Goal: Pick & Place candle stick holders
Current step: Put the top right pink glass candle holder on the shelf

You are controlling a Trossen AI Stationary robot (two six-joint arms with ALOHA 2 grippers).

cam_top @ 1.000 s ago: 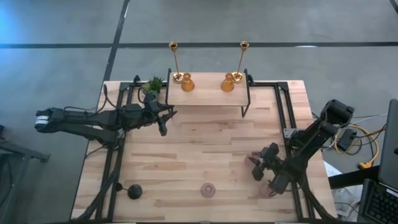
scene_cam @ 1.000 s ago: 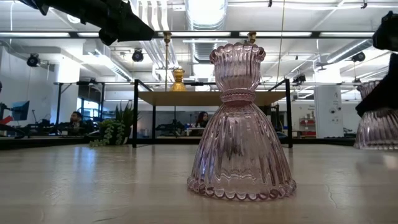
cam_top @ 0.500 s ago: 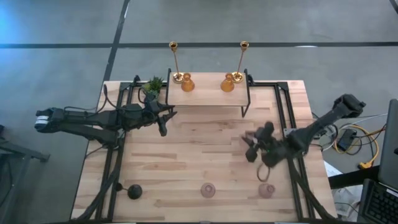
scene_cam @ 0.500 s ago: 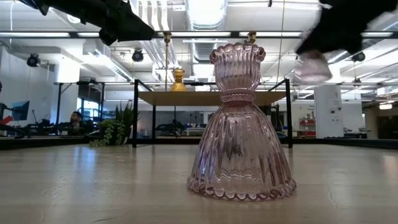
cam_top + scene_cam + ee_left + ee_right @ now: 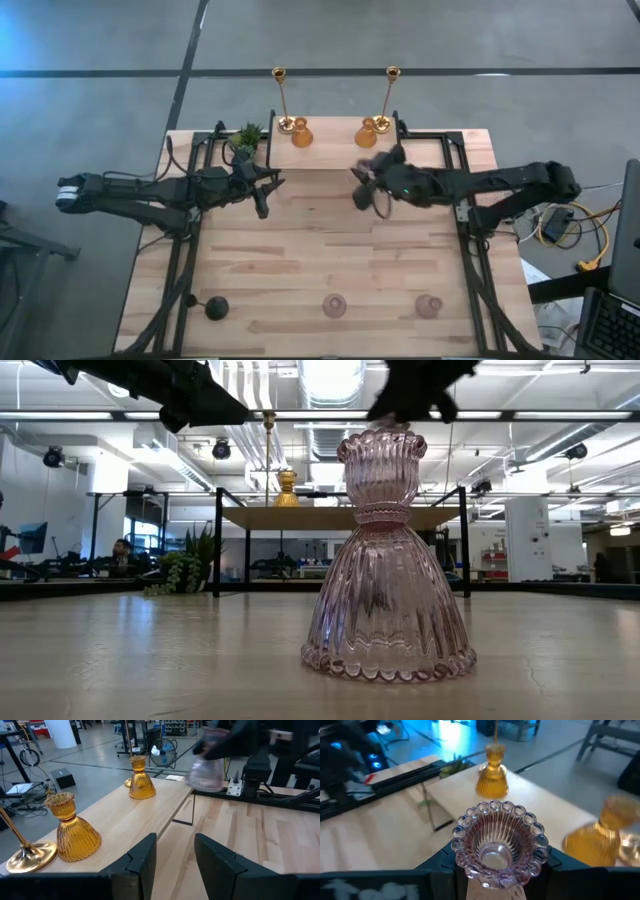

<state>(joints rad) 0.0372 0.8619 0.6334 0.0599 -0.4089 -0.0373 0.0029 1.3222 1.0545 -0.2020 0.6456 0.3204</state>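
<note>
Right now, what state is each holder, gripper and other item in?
Right gripper: shut on a pink holder, in the air near the shelf.
Carried pink holder: held, off the table.
Two pink holders: upright on the table's near edge.
Black holder: standing on the table.
Amber holders: upright on the shelf.
Brass sticks: upright.
Left gripper: open, empty.

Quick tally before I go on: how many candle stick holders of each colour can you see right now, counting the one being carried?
Brass sticks: 2
Amber glass holders: 2
Pink glass holders: 3, two on the table and one in the right hand
Black stemmed holder: 1
Total: 8
</note>
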